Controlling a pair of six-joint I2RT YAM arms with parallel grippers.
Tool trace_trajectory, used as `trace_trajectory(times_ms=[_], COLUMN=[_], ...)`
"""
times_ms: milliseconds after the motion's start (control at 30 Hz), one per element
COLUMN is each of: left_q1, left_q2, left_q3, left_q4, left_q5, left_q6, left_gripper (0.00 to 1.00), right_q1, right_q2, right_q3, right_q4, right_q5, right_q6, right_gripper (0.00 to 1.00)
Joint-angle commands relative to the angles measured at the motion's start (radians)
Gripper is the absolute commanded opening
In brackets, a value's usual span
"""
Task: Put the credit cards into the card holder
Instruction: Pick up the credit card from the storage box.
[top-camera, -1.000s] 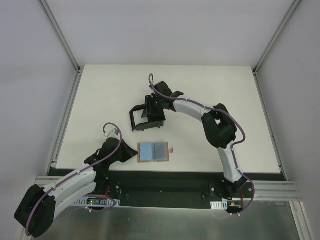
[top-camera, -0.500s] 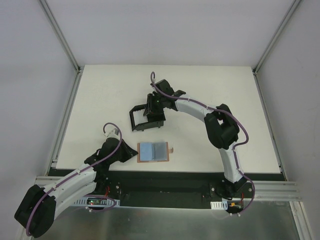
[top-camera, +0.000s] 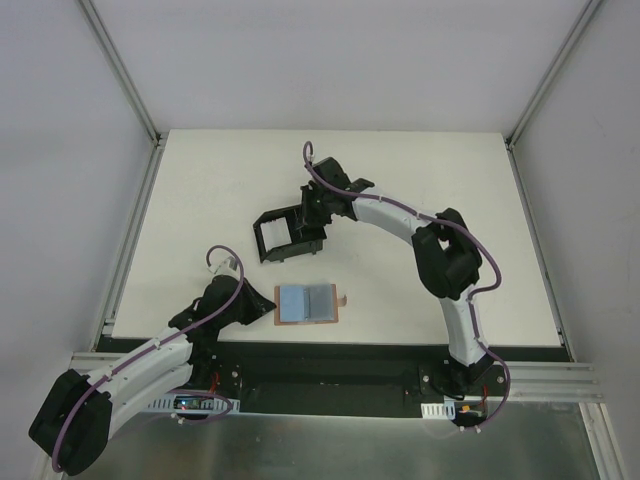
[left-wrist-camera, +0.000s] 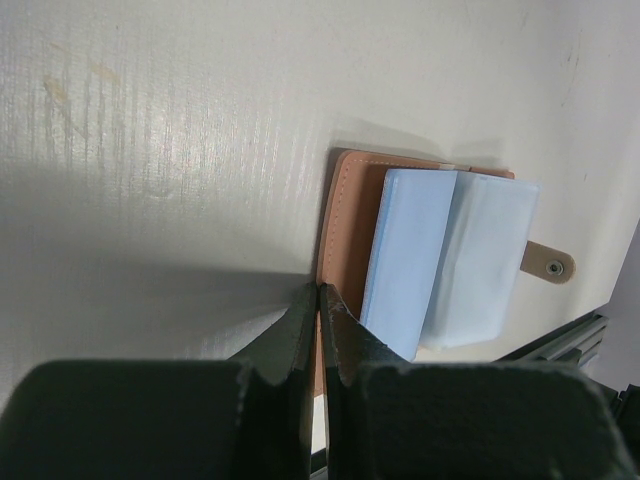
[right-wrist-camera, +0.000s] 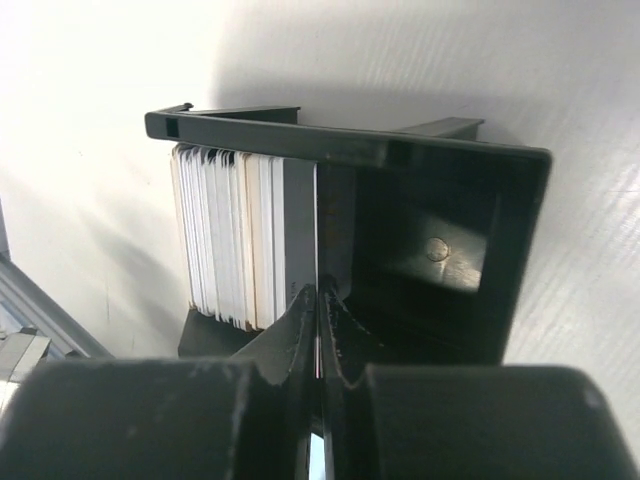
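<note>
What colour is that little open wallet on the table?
Tan-brown leather wallet, light blue inside; clearest in the left wrist view.

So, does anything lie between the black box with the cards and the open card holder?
Nothing visible: only bare table separates the black box and the card holder. The left gripper is at the holder's left edge, off that path.

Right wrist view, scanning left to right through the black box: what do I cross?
Stack of credit cards standing on edge → single card, edge-on, pinched in the right claw → empty part of the black box.
</note>
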Motion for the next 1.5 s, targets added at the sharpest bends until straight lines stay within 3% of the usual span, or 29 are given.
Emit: trace_trajectory(times_ms=[0,467,1133,1467], left_q1=[0.010,0.010,0.012,0.012], left_q2=[0.005,-0.001,-0.022,-0.036], left_q3=[0.009,-0.004,-0.017,-0.024], left_q4=[-0.015,-0.014,-0.017,-0.017], left_q5=[0.001,0.012,0.037,0.027], left_q6=[0.014,0.003,-0.016,-0.022], left_gripper=[0.00,0.00,0.00,0.00], right_q1=[-0.001,-0.001,0.012,0.060], right_q2=[-0.094,-0.241,-0.617,-0.721], right_q3=[0.008,-0.041,-0.478,-0.685], right_q4=[-0.034,-0.041,0.206,0.330], right_q5=[0.082,0.168,0.073,0.038], right_q6=[-0.050,-0.107,0.028,0.125], right_gripper=[0.02,0.00,0.00,0.00])
